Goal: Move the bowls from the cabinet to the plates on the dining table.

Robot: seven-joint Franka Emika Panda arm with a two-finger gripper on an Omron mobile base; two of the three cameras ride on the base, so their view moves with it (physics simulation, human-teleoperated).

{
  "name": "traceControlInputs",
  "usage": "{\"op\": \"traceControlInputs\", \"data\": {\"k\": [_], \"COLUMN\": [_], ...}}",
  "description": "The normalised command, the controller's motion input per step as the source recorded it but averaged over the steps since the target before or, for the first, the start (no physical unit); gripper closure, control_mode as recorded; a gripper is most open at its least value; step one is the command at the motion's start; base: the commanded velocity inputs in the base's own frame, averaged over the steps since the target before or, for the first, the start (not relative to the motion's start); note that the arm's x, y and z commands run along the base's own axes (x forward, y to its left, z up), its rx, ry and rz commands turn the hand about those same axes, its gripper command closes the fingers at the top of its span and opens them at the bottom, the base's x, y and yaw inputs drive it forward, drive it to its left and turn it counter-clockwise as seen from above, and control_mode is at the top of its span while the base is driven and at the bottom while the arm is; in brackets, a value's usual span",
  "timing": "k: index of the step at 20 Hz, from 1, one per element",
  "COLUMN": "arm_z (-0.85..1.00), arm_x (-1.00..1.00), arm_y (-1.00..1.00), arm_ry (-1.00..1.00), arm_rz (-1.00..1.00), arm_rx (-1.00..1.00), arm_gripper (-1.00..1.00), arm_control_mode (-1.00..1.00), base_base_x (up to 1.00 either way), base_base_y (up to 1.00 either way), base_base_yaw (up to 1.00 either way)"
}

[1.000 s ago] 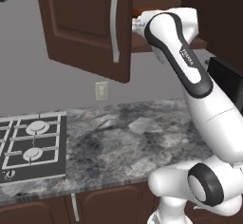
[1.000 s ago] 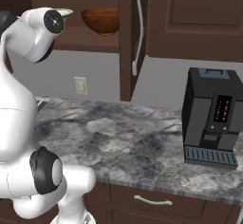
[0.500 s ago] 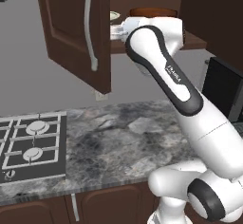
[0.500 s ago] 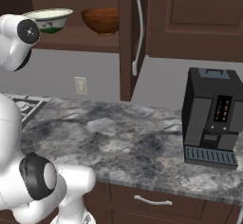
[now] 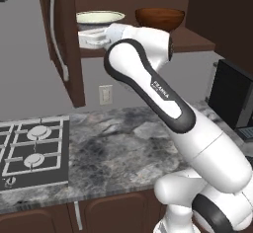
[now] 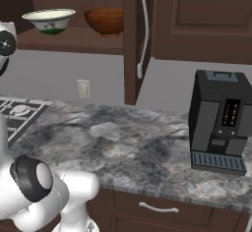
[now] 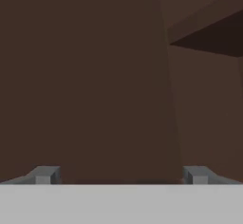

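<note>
Bowls sit side by side on the open cabinet (image 6: 147,24) shelf at upper left of the right base frame, the cream-and-green bowl (image 6: 49,20) left of the brown wooden bowl (image 6: 104,21), while the fingers (image 7: 45,175), spread wide and empty, face dark cabinet wood.

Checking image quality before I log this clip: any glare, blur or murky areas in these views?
Left base view: soft, even shading on the wooden bowl. Right base view: evenly lit, shelf behind the green-and-white bowl in shadow. Hand view: dim, soft brown cabinet interior, little detail beyond the open gripper.
</note>
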Motion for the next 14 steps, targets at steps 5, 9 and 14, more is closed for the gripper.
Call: {"op": "traceControlInputs", "data": {"k": [5, 9, 14], "arm_z": [0.00, -0.05, -0.12], "arm_x": [-0.04, 0.01, 0.26], "arm_y": [0.57, 0.51, 0.41], "arm_ry": [-0.15, -0.12, -0.04], "arm_rz": [-0.04, -0.06, -0.07], "arm_rx": [0.00, 0.00, -0.02], "arm_gripper": [-1.00, -1.00, -1.00], "arm_control_mode": [-1.00, -1.00, -1.00], "base_base_x": [0.00, 0.00, 0.00], "base_base_y": [0.00, 0.00, 0.00], "base_base_yaw": [0.00, 0.00, 0.00]}}
